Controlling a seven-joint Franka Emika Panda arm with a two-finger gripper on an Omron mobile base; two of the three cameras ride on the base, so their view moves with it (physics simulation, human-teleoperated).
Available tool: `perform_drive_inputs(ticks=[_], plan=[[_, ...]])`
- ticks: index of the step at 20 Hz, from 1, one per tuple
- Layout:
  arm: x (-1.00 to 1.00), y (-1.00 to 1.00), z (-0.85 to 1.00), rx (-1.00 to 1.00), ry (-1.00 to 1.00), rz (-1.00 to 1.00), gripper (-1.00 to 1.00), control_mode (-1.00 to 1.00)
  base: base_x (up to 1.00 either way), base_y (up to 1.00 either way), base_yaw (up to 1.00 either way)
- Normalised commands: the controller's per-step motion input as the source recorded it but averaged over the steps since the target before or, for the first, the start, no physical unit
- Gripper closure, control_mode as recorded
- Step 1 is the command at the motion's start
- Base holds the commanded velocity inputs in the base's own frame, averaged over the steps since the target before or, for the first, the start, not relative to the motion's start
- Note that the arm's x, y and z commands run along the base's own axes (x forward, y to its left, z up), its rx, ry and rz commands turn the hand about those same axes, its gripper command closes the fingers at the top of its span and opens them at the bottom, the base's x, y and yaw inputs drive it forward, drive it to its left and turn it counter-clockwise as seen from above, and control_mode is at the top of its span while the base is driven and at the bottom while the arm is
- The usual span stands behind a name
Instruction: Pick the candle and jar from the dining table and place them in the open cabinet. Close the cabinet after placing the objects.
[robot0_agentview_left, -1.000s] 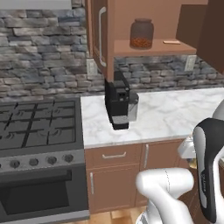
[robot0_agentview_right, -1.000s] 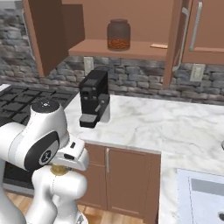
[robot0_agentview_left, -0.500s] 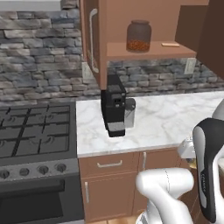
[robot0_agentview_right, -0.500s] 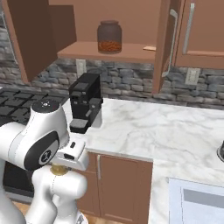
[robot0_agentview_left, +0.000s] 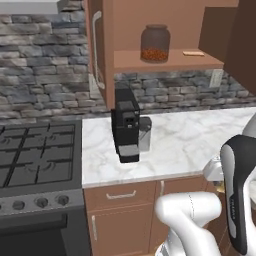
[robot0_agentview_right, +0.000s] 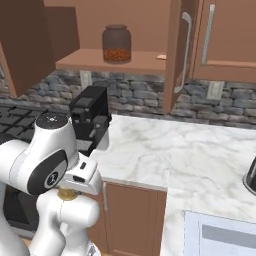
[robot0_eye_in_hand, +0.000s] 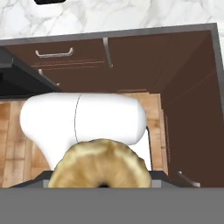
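Note:
The jar, clear glass with reddish-brown granules, stands on the shelf of the open cabinet. My arm is folded low in front of the base. In the hand view the gripper is shut on the tan-gold candle, which sits between the fingertips. The right base view has the candle as a small tan disc under the white hand. The dining table is out of view.
A black coffee machine stands on the marble counter below the shelf. Both cabinet doors hang open over the counter. The stove lies to the left. Brown drawers sit under the counter.
The whole picture has shifted and grown, so the base has driven closer to the counter and cabinet. The arm keeps its folded pose with the candle in the gripper.

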Motion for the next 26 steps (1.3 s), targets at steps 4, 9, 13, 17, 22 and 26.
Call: perform_drive_inputs(ticks=[4,9,13,17,22,26], plan=[[0.00,0.00,0.00,0.00,0.00,0.00,1.00,1.00,0.25,-0.45,0.00],[0.00,0.00,0.00,0.00,0.00,0.00,1.00,1.00,0.36,-0.25,0.00],[0.00,0.00,0.00,0.00,0.00,0.00,1.00,1.00,0.51,0.00,0.00],[0.00,0.00,0.00,0.00,0.00,0.00,1.00,1.00,0.38,-0.06,0.00],[0.00,0.00,0.00,0.00,0.00,0.00,1.00,1.00,0.08,-0.11,0.00],[0.00,0.00,0.00,0.00,0.00,0.00,1.00,1.00,0.32,0.00,0.00]])
